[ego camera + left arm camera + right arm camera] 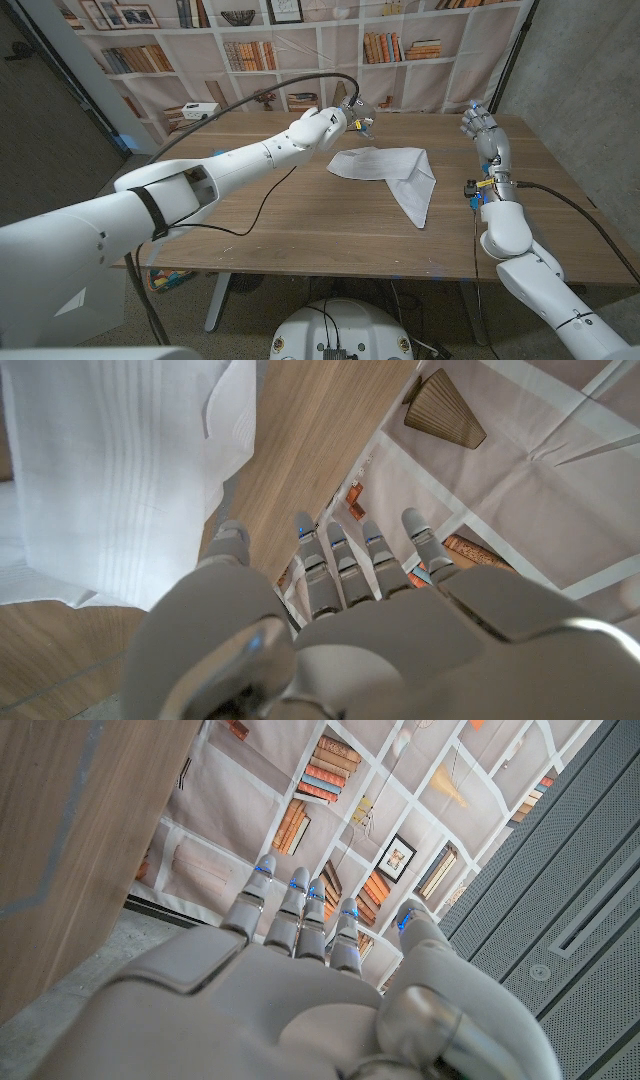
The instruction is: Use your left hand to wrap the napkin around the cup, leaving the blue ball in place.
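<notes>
The white napkin is seen lying crumpled on the tabletop near its middle; no cup or blue ball can be made out. At the right edge the right hand is held upright with fingers spread and nothing held. Farther back, the left hand is poised just beyond the napkin's far left corner, fingers extended and apart, empty. The approach step is judged to be in hand; next, the cloth's edge must be pinched.

1. The white napkin lies spread mid-table, with bare wood on every side.
2. The left robot hand hangs at the napkin's far-left corner.
3. The right robot hand stands at the table's right edge, well apart from the napkin.
</notes>
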Available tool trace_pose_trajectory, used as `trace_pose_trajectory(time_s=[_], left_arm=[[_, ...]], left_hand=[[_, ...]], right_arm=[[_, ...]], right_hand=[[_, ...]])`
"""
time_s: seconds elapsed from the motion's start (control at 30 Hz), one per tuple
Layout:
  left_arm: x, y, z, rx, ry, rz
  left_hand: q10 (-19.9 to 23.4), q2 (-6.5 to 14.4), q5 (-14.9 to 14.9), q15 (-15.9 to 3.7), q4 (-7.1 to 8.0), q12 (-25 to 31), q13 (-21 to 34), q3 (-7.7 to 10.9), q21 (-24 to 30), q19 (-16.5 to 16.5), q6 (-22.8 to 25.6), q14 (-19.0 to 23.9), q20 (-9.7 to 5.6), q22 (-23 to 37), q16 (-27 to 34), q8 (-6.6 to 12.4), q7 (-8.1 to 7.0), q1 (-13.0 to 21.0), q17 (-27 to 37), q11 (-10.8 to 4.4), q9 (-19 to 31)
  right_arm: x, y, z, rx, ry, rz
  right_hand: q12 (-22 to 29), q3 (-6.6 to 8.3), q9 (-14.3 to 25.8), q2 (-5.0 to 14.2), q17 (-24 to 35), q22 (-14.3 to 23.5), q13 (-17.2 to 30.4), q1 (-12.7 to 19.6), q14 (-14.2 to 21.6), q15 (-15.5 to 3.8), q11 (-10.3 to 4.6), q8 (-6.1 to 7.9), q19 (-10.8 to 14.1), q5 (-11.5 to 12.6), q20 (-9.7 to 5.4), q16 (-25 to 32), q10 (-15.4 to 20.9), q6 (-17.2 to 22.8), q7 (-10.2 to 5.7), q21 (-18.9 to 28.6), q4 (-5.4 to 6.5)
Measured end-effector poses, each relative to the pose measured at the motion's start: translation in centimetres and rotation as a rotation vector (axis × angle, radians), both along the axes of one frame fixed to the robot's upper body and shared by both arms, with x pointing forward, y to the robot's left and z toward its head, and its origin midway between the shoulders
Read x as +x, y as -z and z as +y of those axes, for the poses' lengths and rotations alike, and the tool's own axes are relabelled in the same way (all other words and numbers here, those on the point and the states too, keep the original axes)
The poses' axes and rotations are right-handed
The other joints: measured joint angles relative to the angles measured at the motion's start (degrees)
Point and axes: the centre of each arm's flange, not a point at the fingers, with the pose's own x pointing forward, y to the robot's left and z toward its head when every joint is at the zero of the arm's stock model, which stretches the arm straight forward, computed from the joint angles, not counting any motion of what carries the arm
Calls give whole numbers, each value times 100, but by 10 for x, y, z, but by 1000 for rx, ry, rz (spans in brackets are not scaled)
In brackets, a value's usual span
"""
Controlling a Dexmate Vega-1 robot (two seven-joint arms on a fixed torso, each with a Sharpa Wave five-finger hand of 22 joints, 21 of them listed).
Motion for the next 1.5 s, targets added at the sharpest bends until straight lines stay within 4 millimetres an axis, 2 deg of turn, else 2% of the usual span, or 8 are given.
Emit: trace_pose_trajectory(time_s=[0.17, 0.33, 0.47, 0.6, 0.8, 1.17, 1.37, 1.5], left_arm=[[-5, -1, 8, 46, -59, 59], [-9, 0, 15, 119, -122, 69], [-13, 1, 17, 176, -160, 44], [-16, 5, 19, 223, -190, 18], [-16, 13, 22, 312, -247, -22], [-6, 27, 31, 370, -282, 6], [2, 36, 34, 390, -293, 35], [8, 40, 37, 396, -300, 47]], left_hand=[[-492, -227, 121, 186, -71, -164, 12, -172, -164, -40, -634, -420, 40, 4, -112, -236, -156, -103, -27, 80, 13], [-677, -414, 332, 186, -501, -209, 38, -74, -231, -40, -838, -541, 40, -13, -136, -213, -658, 498, -92, -26, 13], [-893, -511, 433, 229, -742, -252, 38, -38, -314, -67, -1028, -633, 98, -12, -136, -219, -863, 911, -107, -33, 13], [-1127, -594, 503, 272, -782, -308, 42, -91, -380, -49, -1440, -770, 114, -12, -136, -280, -855, 1021, -106, 43, 40], [-1439, -634, 631, 379, -684, -329, 68, -283, -529, -58, -2166, -988, 167, 4, -136, -324, -720, 981, -63, 203, 41], [-1606, -780, 718, 483, -628, -328, 91, -497, -649, -49, -2642, -1091, 175, 4, -135, -324, -734, 903, -39, 297, 40], [-1728, -822, 797, 494, -613, -328, 118, -623, -715, -49, -2977, -1197, 174, 11, -135, -324, -543, 900, -37, 418, 40], [-1728, -822, 864, 494, -614, -322, 118, -687, -726, -49, -3014, -1197, 174, 31, -135, -276, -703, 900, -36, 418, 40]], right_arm=[[0, -3, 1, -6, -1, 0], [0, -6, 2, -13, -4, 0], [1, -8, 3, -15, -6, 0], [2, -10, 4, -16, -6, 0], [3, -13, 5, -17, -8, -4], [5, -15, 7, -20, -5, -1], [7, -16, 8, -22, -4, 1], [7, -16, 9, -24, -3, 2]], right_hand=[[0, 0, 0, 0, 0, 0, 0, 0, 0, 0, 0, 0, 0, 0, 0, 0, 0, 0, 0, 0, 0], [0, 0, 0, 15, -1, 0, 0, -16, 0, 0, 0, 0, 0, 0, 0, 0, 0, 0, 0, 0, 0], [0, -16, 0, 16, -1, 0, 0, -16, 0, 0, 0, 0, 0, 0, 0, 0, 0, 0, 0, 0, 16], [0, -16, 0, 24, -1, 0, 0, -24, 0, 0, 0, 0, 0, 0, 0, 0, 0, 0, 0, 0, 16], [0, -16, 0, 23, -1, 0, 0, -24, 0, 0, 0, 0, 0, 0, 0, 0, 0, 0, 0, 0, 16], [0, -16, 0, 23, -2, 0, 0, -23, 0, 0, 0, 0, 0, 0, 0, 0, 0, 0, 0, 0, 16], [0, -16, 0, 23, -2, 0, 0, -23, 0, 0, 0, 0, 0, 0, 0, 0, 0, 0, 0, 0, 16], [0, -16, 0, 23, -2, 0, 0, -23, 0, 0, 0, 0, 0, 0, 0, 0, 0, 0, 0, 0, 16]])
